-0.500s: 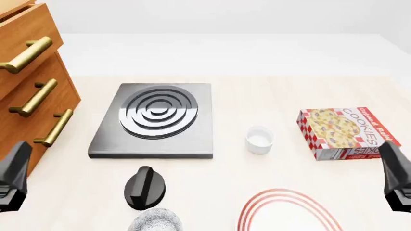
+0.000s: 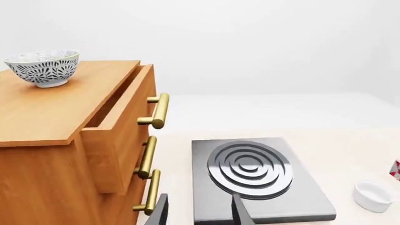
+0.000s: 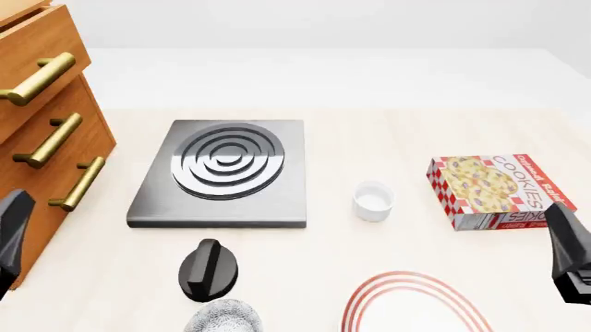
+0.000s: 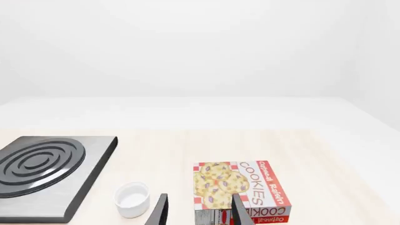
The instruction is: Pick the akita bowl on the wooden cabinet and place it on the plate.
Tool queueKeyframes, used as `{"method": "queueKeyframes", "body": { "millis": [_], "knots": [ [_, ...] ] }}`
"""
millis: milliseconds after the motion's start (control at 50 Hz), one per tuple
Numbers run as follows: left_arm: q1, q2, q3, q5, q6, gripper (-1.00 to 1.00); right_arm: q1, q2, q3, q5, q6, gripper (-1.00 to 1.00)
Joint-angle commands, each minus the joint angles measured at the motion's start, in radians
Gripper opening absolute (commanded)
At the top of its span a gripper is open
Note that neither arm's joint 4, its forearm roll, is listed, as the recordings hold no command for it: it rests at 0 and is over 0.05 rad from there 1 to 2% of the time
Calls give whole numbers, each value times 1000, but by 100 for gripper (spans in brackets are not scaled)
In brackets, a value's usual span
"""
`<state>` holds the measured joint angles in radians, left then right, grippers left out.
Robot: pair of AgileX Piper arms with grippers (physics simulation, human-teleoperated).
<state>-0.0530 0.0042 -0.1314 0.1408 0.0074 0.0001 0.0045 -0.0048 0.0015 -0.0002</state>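
Observation:
The akita bowl (image 2: 42, 68) stands upright on the far corner of the wooden cabinet (image 2: 59, 110), whose top drawer is pulled out a little. My left gripper (image 2: 198, 214) is open and empty, low in front of the cabinet and well away from the bowl. In the front view the cabinet (image 3: 41, 131) fills the left edge, its top out of frame. The left gripper (image 3: 11, 238) is beside it. The plate (image 3: 412, 306) lies at the near edge, partly cut off. On the right, my right gripper (image 3: 567, 257) hangs open and empty (image 4: 198, 213).
A grey stove slab (image 3: 221, 173) lies mid-table with a black knob (image 3: 207, 270) in front of it. A second speckled bowl (image 3: 221, 318) sits at the near edge. A small white cup (image 3: 373, 199) and a cookie box (image 3: 494, 190) stand right of the slab.

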Motion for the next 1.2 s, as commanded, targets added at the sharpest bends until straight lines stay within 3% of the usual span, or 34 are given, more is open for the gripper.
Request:
{"method": "queueKeyframes", "body": {
  "millis": [20,220,240,480,580,700,1200],
  "knots": [
    [-20,11,-108,97,14,100,0,0,0,1,0,100],
    [-49,85,-302,181,29,100,0,0,0,0,0,100],
    [-59,271,-538,274,12,100,0,0,0,0,0,100],
    [-12,412,-747,362,-51,100,0,0,0,0,0,100],
    [13,434,-798,368,-52,100,0,0,0,0,0,100],
    [104,478,-855,349,-62,100,0,0,0,0,0,100],
    [332,589,-951,306,-151,100,0,0,0,0,0,100]
  ]
}}
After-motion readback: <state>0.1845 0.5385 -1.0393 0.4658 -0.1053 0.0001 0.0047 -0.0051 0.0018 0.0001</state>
